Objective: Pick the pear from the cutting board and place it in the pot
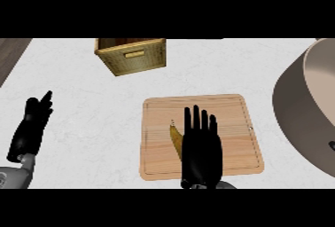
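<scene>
At the lower middle of the frame, the right hand [201, 148] is seen stretched flat over the cutting board [229, 113], its fingers [196, 117] straight and pointing toward the top of the frame, with nothing held in them. Just beside that hand, on its left edge, a narrow yellow-green strip of the pear [175, 138] is visible on the board, the rest being hidden under the palm. At the lower left, the left hand [29, 131] is shown resting over the white table [85, 106], fingers straight and nothing held. The board is laid flat on the table at the centre of the frame. At the right edge, part of the large grey pot [297, 111] is seen, well apart from the pear. Farther back, at the upper left of centre, a woven basket [134, 57] is set on the table.
</scene>
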`<action>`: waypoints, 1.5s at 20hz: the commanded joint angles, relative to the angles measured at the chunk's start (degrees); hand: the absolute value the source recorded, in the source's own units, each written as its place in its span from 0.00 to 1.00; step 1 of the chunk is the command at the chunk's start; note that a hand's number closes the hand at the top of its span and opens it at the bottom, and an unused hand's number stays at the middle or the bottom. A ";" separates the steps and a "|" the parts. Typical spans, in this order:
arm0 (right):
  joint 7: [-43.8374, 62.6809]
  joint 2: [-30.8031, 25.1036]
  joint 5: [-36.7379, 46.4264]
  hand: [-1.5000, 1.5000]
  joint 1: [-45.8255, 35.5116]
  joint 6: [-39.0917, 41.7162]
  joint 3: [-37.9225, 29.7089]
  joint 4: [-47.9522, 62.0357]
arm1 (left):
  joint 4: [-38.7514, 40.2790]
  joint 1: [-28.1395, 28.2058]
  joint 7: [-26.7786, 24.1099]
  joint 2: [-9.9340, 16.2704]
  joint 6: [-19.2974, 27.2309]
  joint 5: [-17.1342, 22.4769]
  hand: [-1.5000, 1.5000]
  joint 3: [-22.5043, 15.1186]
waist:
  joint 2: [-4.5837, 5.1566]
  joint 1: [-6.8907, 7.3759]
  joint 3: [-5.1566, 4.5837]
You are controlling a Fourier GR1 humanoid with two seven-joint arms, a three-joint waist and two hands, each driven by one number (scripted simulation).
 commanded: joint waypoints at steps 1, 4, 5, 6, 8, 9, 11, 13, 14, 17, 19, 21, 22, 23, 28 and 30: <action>4.29 0.76 1.82 0.00 0.14 -1.45 -0.82 3.58 | -4.87 2.39 2.35 0.91 -1.22 -0.80 0.50 0.85 | -0.08 0.10 0.03; 8.92 0.76 0.45 0.00 -1.30 1.28 -0.06 2.46 | -1.21 1.63 0.06 0.64 -3.35 0.35 0.50 2.17 | -0.05 0.04 -0.01; 4.74 0.76 -0.55 0.00 -3.33 -1.07 -3.98 7.64 | 5.52 -1.31 -4.24 -0.68 -4.03 1.04 0.50 3.54 | 0.23 -0.23 -0.05; 6.47 0.76 1.33 0.00 1.51 0.28 -1.46 3.05 | 0.07 0.33 0.27 0.15 -2.66 -0.54 0.50 2.85 | -0.06 -0.27 0.00; 9.38 0.76 -1.89 0.00 -1.66 -0.10 -0.66 6.17 | -1.16 3.60 -3.08 -0.50 -2.61 -0.69 0.50 2.99 | -0.06 0.42 -0.01; 6.35 0.76 -0.81 0.00 0.09 -0.16 -2.61 6.43 | -2.30 3.19 -0.52 -0.56 -2.29 -0.81 0.50 3.24 | -0.07 0.12 0.01; 3.64 0.76 -1.14 0.00 -0.55 0.41 -6.01 6.41 | 0.88 0.04 -0.88 -1.42 -3.38 -1.15 0.50 3.54 | -0.01 -0.32 0.00; 3.44 0.76 -1.86 0.00 -1.80 -2.53 -5.28 10.21 | -1.88 -0.88 3.03 0.24 -5.02 -0.41 0.50 4.83 | -0.03 0.00 0.02; 5.21 0.76 -3.73 0.00 -3.14 -4.11 -3.81 12.27 | -1.24 -0.39 1.11 -0.43 -4.13 -1.95 0.50 4.52 | 0.01 0.16 0.02; 2.23 0.77 -2.99 0.00 -3.00 -1.56 -7.90 11.49 | -2.52 1.20 1.22 -1.64 -3.61 -3.35 0.50 4.33 | -0.04 -0.08 0.02; 0.56 0.77 -3.86 0.00 -4.74 -6.12 -8.22 16.92 | 3.17 0.01 -2.19 -1.64 -5.88 -2.00 0.50 6.51 | 0.11 -0.07 -0.01; 4.26 0.79 -5.14 0.00 -3.21 -6.13 -4.93 13.24 | 0.04 0.91 -0.04 -4.40 -3.62 -5.08 0.50 3.99 | 0.01 -0.07 0.01; -0.73 0.79 -3.74 0.00 -4.07 -6.49 -9.14 16.34 | -2.91 0.79 2.43 -2.91 -4.32 -4.59 0.50 5.45 | 0.00 -0.02 0.02; 2.32 0.79 -2.80 0.00 -1.84 -4.25 -6.50 11.52 | 1.60 -0.62 -0.92 -3.29 -6.42 -3.98 0.50 6.28 | -0.02 -0.31 0.00; 0.04 0.79 -4.74 0.00 -4.90 -9.40 -8.23 20.17 | -0.92 -0.15 1.34 -4.25 -6.78 -4.65 0.50 6.51 | 0.06 0.02 0.01; -1.63 0.06 -1.86 0.00 1.53 -7.80 -7.54 14.94 | -2.17 0.56 2.39 -3.19 -7.36 -4.92 0.50 8.06 | -0.06 -0.30 0.01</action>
